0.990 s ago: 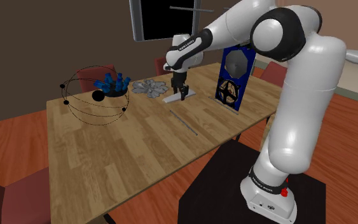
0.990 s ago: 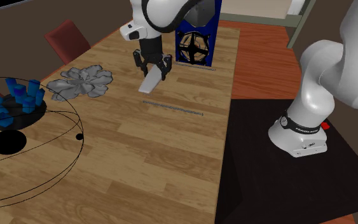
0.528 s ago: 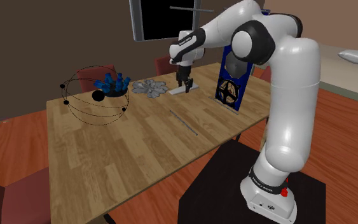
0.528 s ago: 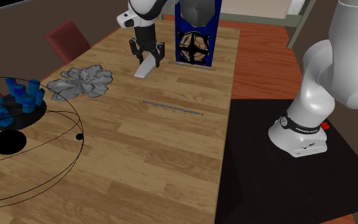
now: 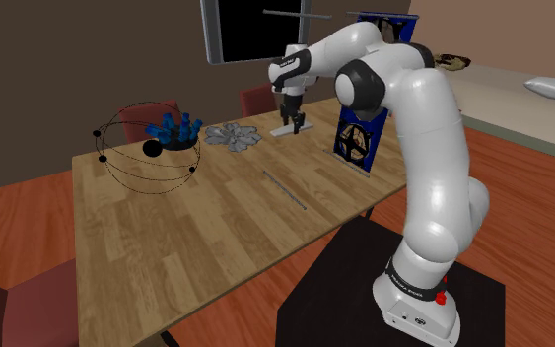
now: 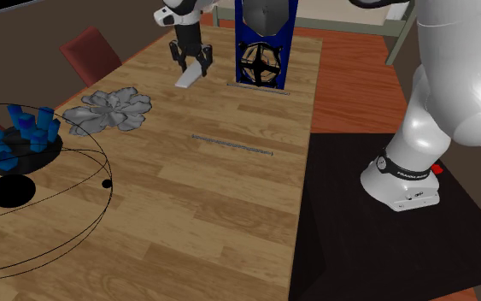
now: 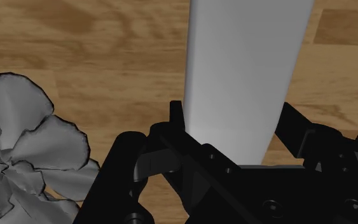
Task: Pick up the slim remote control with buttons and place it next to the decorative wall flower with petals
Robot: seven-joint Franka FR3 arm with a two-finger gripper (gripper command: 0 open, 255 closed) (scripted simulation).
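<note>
My jaws, clamped on the pale slim remote, had carried it farther up the tabletop, near the grey petalled wall flower; set-down looked imminent.

Table: wood planks with plain grain, light brown, low sheen.
Remote: plain pale grey, smooth, matt; material cannot be told.
Flower: grey, matt, ruffled petals with dark edges.
Hand: all black, hard, dull finish.
Arm: white shells, smooth and glossy.
Stand: black, matt.
Floor: reddish wood boards.
</note>
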